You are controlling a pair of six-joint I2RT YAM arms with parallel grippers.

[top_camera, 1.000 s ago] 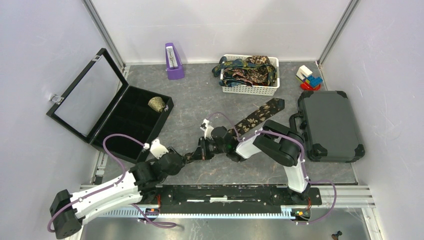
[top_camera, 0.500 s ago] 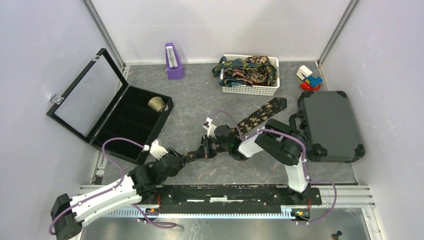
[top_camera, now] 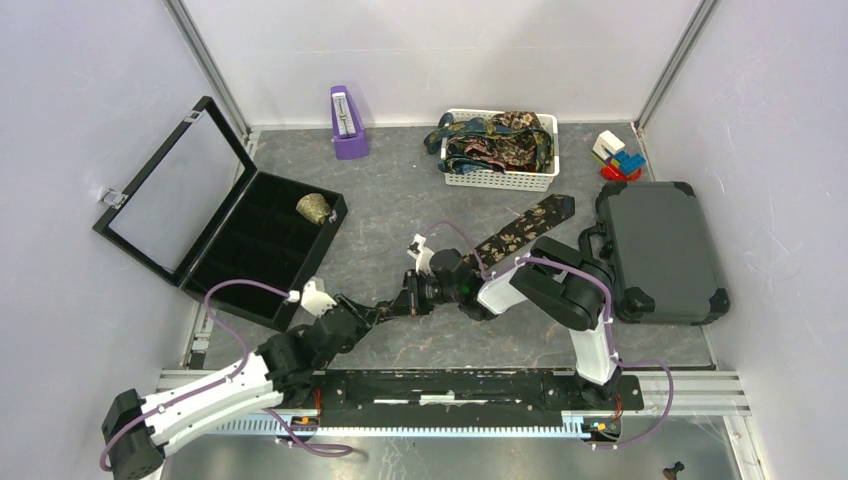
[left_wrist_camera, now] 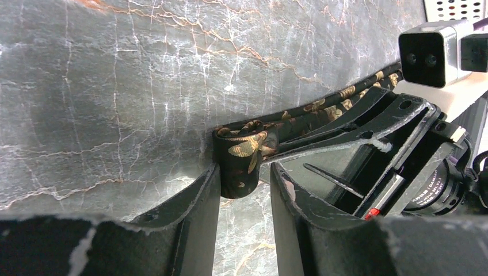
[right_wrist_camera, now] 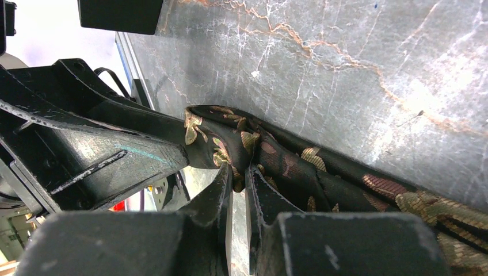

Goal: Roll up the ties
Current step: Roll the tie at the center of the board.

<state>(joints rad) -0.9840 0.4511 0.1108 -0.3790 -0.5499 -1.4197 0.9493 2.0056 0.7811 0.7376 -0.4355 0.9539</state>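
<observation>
A dark brown tie with gold floral print (top_camera: pixel 515 232) lies diagonally on the grey table, its wide end near the grey case. Its narrow end is curled into a small roll (left_wrist_camera: pixel 241 155). My left gripper (top_camera: pixel 375 313) is open, and the roll sits between its fingertips (left_wrist_camera: pixel 244 178), touching the left finger (left_wrist_camera: pixel 201 190). My right gripper (top_camera: pixel 398 303) is shut on a fold of the tie just behind the roll (right_wrist_camera: pixel 239 175), and the tie (right_wrist_camera: pixel 299 172) trails off to the right. More ties (top_camera: pixel 495 140) are heaped in a white basket.
The white basket (top_camera: pixel 500 181) stands at the back centre. An open black display case (top_camera: pixel 250 240) at the left holds one rolled tie (top_camera: pixel 313 208). A purple metronome (top_camera: pixel 347 125), toy blocks (top_camera: pixel 618 155) and a grey hard case (top_camera: pixel 660 250) also stand on the table.
My left gripper has edged forward and right toward the right gripper. The right gripper and the tie have shifted slightly to the right.
</observation>
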